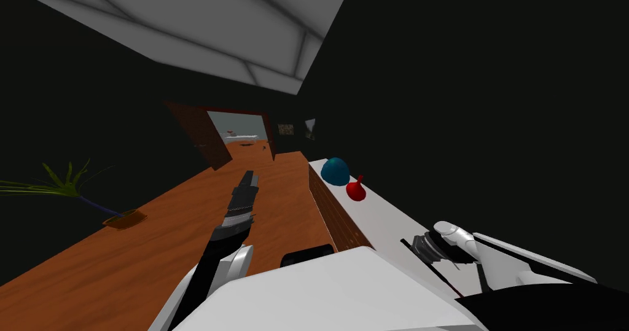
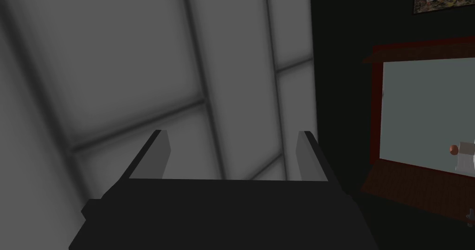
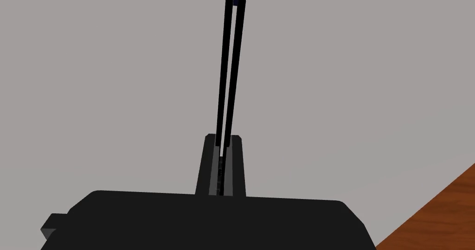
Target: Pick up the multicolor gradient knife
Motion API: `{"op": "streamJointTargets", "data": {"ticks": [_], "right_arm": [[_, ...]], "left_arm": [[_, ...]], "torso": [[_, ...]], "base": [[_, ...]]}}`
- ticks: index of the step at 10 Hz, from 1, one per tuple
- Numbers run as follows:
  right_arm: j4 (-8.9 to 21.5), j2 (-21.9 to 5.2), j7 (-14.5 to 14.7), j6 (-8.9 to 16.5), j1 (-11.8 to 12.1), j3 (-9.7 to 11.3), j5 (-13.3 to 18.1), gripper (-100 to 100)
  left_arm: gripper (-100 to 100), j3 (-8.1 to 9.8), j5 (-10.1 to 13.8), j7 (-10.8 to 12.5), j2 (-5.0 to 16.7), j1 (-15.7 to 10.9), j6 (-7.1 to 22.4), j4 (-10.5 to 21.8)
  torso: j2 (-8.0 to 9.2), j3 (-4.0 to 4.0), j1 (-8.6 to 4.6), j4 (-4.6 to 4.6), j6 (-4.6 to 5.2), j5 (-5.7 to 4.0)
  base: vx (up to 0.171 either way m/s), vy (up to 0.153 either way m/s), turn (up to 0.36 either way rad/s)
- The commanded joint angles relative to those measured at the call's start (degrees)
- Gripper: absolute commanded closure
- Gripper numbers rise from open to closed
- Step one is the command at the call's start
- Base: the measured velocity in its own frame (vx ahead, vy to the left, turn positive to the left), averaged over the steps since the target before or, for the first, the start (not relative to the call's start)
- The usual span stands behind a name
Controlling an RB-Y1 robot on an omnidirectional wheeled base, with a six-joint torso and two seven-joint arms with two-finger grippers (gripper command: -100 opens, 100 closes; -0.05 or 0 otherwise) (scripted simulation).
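A: On the white counter (image 1: 381, 217), at about two o'clock from the robot, where is the knife (image 3: 233, 75)?

B: It is in the right gripper (image 3: 223, 138). The jaws are together, clamped on its thin dark edge, and the rest points straight out from them over the pale top. It looks black, with a dark blue end farthest from the hand.

A: Is it off the surface?

B: I cannot tell. There is a second dark line beside it that may be its shadow. I'd judge the grasp is made and the lift is the step in hand.

A: What does the next move need?

B: A straight rise with a firm squeeze, since the knife is thin and held near one end. The blue dome (image 1: 335, 171) and red thing (image 1: 355, 190) at one o'clock are well apart from it.

A: And the left gripper (image 2: 232, 136)?

B: It is out at twelve o'clock above the wooden floor (image 1: 184, 235), with its jaws apart and nothing in them.
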Motion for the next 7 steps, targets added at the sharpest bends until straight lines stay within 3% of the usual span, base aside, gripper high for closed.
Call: {"op": "streamJointTargets", "data": {"ticks": [1,3,4,5,6,7], "right_arm": [[0.00,0.00,0.00,0.00,0.00,0.00,0.00,100],[0.03,0.04,-0.19,-0.22,0.07,0.03,-0.02,100],[0.02,0.03,-0.17,-0.22,0.06,0.03,-0.01,0],[-2.76,-1.80,1.23,1.06,1.89,1.36,-2.60,100],[-2.16,-1.80,1.23,1.06,1.89,1.36,-2.60,100],[-4.66,-2.96,2.00,1.69,3.09,2.34,-4.36,100]], "left_arm": [[0,0.00,0.00,0.00,0.00,0.00,0.00,0.00],[0,0.00,0.00,0.00,0.00,0.00,0.00,0.00],[0,0.00,0.00,0.00,0.00,0.00,0.00,0.00],[0,0.00,0.00,0.00,0.00,0.00,0.00,0.00],[0,0.00,0.00,0.00,0.00,0.02,0.00,0.00],[0,0.00,0.00,0.00,0.00,0.01,0.00,0.00]], "torso": [[0.00,0.00,0.00,0.00,0.00,0.00],[0.04,0.05,-0.15,0.05,-0.05,-0.07],[0.04,0.05,-0.19,0.05,-0.04,-0.08],[0.04,0.04,-0.22,0.05,-0.04,-0.09],[-0.20,-0.09,-0.22,-0.01,0.07,-0.07],[-0.31,-0.16,-0.28,-0.03,0.01,-0.08]], "base": [[-0.002,0.002,-0.013],[0.000,0.000,0.000],[0.000,0.000,0.000],[0.099,0.012,-0.187],[0.120,-0.005,-0.142],[0.119,-0.015,-0.137]]}}
